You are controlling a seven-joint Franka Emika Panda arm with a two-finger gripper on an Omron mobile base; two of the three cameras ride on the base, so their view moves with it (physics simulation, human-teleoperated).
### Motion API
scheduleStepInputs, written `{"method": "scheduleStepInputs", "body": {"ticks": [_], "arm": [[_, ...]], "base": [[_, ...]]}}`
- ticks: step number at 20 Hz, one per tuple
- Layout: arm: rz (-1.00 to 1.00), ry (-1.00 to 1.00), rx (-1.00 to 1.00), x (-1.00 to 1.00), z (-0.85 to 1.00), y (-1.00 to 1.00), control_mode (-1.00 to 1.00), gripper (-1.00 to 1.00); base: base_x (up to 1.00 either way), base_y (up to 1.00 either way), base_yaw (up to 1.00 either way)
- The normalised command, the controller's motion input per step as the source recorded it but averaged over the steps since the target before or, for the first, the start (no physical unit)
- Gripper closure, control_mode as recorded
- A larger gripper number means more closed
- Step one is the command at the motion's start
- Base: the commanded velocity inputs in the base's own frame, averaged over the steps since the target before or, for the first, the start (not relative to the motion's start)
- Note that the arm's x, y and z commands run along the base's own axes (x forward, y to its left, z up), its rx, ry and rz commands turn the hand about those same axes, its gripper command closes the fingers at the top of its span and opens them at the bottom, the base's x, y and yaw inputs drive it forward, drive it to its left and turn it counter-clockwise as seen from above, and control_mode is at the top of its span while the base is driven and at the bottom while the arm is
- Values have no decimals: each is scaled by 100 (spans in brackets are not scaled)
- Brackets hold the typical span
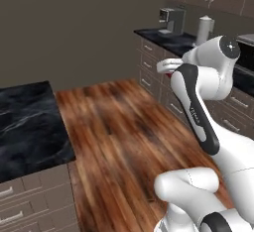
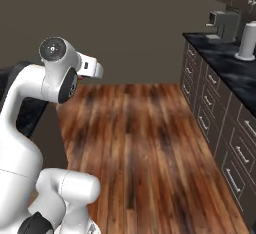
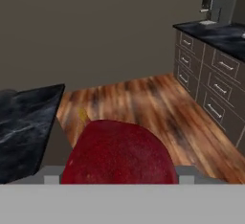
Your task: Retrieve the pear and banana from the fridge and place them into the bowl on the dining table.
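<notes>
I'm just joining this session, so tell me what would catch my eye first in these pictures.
In the hand view, a big dark red rounded fruit sits between the gripper fingers, close to the camera. Beyond it lies warm wooden floor, with the black marble dining table to the left and a dark counter carrying a coffee machine to the right.

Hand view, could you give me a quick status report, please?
Gripper closed on a dark red fruit, presumably the pear. Dining table ahead left, bowl not sighted. Wooden floor between, nothing blocking.
</notes>
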Motion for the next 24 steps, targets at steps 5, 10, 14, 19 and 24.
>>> {"method": "scheduleStepInputs", "body": {"ticks": [5, 10, 14, 19, 24], "arm": [[0, 0, 0, 0, 0, 0, 100, 100], [0, 0, 0, 0, 0, 0, 100, 100], [0, 0, 0, 0, 0, 0, 100, 100], [0, 0, 0, 0, 0, 0, 100, 100], [0, 0, 0, 0, 0, 0, 100, 100]], "base": [[100, 0, 2], [100, 0, 27], [100, 0, 40], [100, -2, 43], [100, -39, 40]]}}
